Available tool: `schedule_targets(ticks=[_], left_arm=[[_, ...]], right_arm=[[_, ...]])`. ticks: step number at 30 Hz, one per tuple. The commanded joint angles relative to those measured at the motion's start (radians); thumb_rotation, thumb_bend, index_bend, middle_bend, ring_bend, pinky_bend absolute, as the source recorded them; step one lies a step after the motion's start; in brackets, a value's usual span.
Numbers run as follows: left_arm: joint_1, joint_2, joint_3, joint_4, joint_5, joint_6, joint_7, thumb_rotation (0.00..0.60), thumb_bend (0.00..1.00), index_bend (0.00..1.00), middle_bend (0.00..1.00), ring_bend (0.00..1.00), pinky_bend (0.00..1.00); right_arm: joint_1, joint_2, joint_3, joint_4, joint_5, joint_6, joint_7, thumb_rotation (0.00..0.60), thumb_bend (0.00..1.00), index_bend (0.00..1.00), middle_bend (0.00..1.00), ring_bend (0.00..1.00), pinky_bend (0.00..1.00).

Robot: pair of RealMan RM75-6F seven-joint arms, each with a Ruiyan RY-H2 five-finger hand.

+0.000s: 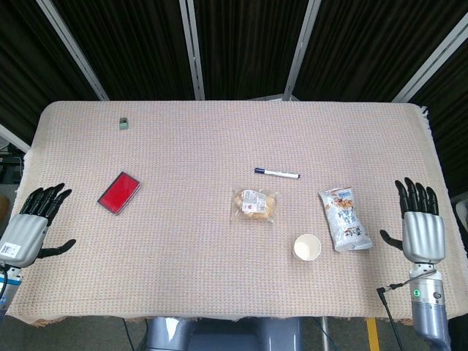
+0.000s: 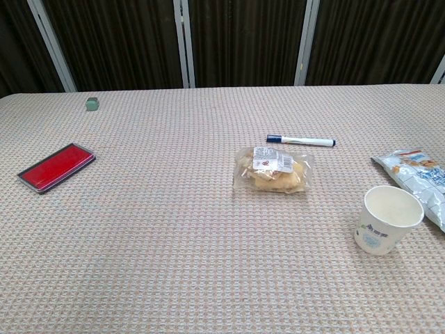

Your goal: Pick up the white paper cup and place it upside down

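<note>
The white paper cup [image 1: 307, 248] stands upright, mouth up, on the woven tablecloth toward the front right; in the chest view the cup [image 2: 386, 219] shows a pale blue print on its side. My right hand [image 1: 420, 225] hovers at the table's right edge, fingers spread, holding nothing, well to the right of the cup. Far off at the left edge my left hand [image 1: 33, 227] is likewise spread and empty. Neither hand appears in the chest view.
A snack bag [image 1: 344, 219] lies just right of the cup, between it and my right hand. A wrapped pastry [image 1: 254, 205], a marker pen [image 1: 277, 173], a red flat case [image 1: 120, 192] and a small green block [image 1: 123, 123] lie farther off.
</note>
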State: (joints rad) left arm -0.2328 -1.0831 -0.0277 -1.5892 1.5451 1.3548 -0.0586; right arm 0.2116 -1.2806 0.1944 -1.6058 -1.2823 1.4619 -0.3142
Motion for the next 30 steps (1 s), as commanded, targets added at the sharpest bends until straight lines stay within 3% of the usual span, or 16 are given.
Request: schedule_targets(ticks=[1, 18, 26, 30], left_arm=[[0.000, 0.000, 0.000, 0.000, 0.000, 0.000, 0.000, 0.600, 0.13, 0.00, 0.00, 0.00, 0.00], [-0.004, 0.000, 0.000, 0.002, -0.006, -0.006, -0.002, 0.600, 0.13, 0.00, 0.00, 0.00, 0.00], [-0.005, 0.001, 0.000, -0.002, -0.008, -0.006, 0.004, 0.600, 0.13, 0.00, 0.00, 0.00, 0.00], [-0.003, 0.000, 0.000, -0.002, -0.008, -0.002, 0.007, 0.600, 0.13, 0.00, 0.00, 0.00, 0.00]], right_arm=[[0.000, 0.000, 0.000, 0.000, 0.000, 0.000, 0.001, 0.600, 0.00, 0.00, 0.00, 0.00, 0.00], [-0.002, 0.027, 0.003, -0.062, 0.002, -0.012, 0.018, 0.600, 0.00, 0.00, 0.00, 0.00, 0.00], [-0.003, 0.210, -0.011, -0.333, 0.023, -0.140, 0.145, 0.600, 0.00, 0.05, 0.00, 0.00, 0.00], [0.002, 0.329, -0.047, -0.470, -0.027, -0.229, 0.211, 0.600, 0.00, 0.07, 0.00, 0.00, 0.00]])
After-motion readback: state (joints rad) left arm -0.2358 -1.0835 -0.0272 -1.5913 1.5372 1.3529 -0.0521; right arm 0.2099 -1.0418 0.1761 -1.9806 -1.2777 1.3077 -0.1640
